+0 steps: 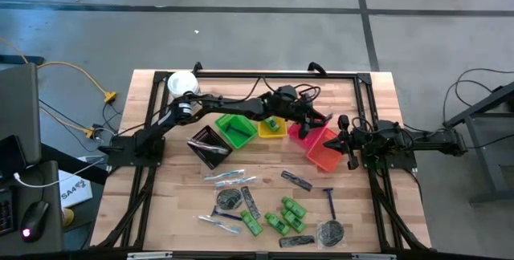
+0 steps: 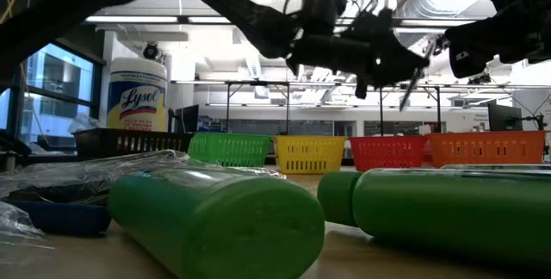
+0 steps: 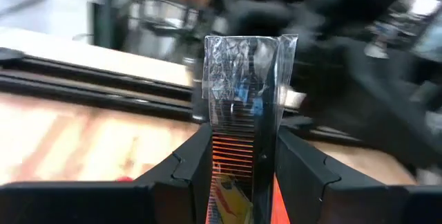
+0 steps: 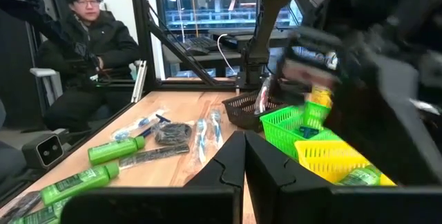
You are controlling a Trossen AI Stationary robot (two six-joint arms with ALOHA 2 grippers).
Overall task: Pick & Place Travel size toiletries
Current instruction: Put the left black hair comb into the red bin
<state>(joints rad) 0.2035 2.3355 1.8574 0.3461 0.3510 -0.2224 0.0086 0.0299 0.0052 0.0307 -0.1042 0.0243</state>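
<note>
Crowding red basket [image 1: 306, 134]: orange basket [image 1: 324, 152].

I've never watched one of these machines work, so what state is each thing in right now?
Left end effector: closed on a clear-wrapped comb, above the red basket.
Right end effector: shut, empty.
Green bottles: lying on the table.
Yellow basket: holds a green bottle.

We see two slim black arms of jointed tubes with loose black cables along them. The left arm [image 1: 217, 103] has one silver joint. Each wrist ends in a matte black pincer [image 3: 238, 175] with blocky, stepped fingers [image 4: 273, 165].
</note>
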